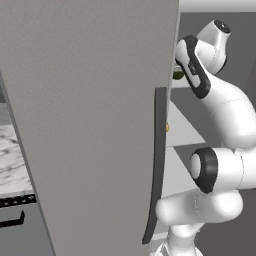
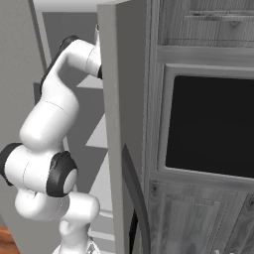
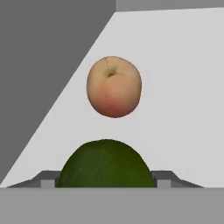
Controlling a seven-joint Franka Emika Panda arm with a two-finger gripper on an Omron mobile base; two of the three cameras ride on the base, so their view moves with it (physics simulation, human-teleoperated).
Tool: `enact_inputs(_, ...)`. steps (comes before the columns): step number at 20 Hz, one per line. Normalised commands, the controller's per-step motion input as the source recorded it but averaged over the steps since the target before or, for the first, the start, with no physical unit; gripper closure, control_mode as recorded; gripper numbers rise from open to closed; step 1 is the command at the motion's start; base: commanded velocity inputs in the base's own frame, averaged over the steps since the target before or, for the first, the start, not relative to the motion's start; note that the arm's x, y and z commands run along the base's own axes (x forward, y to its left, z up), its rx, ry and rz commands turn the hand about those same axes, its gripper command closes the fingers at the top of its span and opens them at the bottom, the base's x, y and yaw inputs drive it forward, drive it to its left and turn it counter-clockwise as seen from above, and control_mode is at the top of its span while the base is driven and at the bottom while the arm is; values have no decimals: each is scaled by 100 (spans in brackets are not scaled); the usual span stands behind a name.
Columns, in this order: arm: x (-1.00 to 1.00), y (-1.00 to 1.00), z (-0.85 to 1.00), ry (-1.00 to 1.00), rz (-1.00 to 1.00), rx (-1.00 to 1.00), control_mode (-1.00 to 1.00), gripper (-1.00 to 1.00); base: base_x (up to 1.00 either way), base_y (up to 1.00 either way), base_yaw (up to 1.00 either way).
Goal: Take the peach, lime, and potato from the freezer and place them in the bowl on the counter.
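In the hand view the dark green lime [image 3: 106, 164] sits right between my gripper's [image 3: 107, 179] fingertips [image 3: 49, 178], which press against its two sides. The reddish-orange peach [image 3: 114, 86] lies a short way beyond it on the same white shelf [image 3: 179, 87] of the freezer [image 1: 90, 125]. From the left base view a sliver of the lime [image 1: 178, 75] shows where my hand reaches past the open grey door. A small yellowish spot [image 1: 167, 127] peeks out one shelf lower; I cannot tell what it is. The potato and the bowl are out of view. The marble counter [image 1: 12, 160] lies at the left.
The open freezer door stands close on the arm's left, its dark handle [image 1: 157, 165] beside my elbow. On the right are wood-grain cabinets [image 2: 198, 218] and a black oven window [image 2: 211, 124]. The freezer's grey inner wall [image 3: 43, 65] borders the shelf.
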Motion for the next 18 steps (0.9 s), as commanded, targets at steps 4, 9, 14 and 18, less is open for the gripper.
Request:
enact_inputs(4, -52, 0, 17, -1, -14, 0, -100, 100, 0, 0, 0)
enact_inputs(9, -46, 0, 33, 0, -16, -2, -100, 100, 0, 0, 0)
enact_inputs(14, -69, 0, 13, -1, -10, -3, -100, 100, 0, 0, 0)
enact_inputs(18, -85, -6, 0, 0, -7, -1, -100, 100, 0, 0, 0)
